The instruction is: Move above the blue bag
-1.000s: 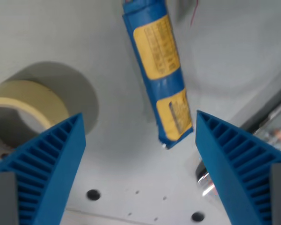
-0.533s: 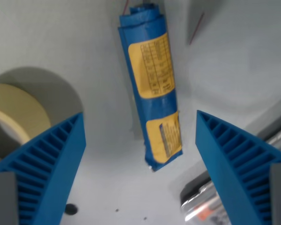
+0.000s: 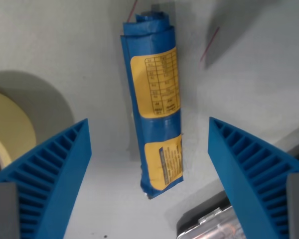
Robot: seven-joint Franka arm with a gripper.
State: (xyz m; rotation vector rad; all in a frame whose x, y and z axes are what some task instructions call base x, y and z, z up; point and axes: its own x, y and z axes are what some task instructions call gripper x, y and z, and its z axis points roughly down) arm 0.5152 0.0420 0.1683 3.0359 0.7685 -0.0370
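The blue bag [image 3: 154, 104] is a rolled blue pack with yellow labels, lying lengthwise on the pale grey table in the middle of the wrist view. My gripper [image 3: 149, 184] hangs above its near end, open and empty. One blue ribbed finger [image 3: 45, 184] stands at the wrist view's left and the other at its right, with the bag's lower end between them.
A roll of cream masking tape [image 3: 7, 129] lies at the wrist view's left edge. A dark and metallic object [image 3: 209, 226] shows at the bottom right. A thin red line [image 3: 209, 44] marks the table at the upper right.
The camera has moved forward over the bag: the whole roll is now in view and more centred. The tape has slid towards the left edge and the table's holes have left the view.
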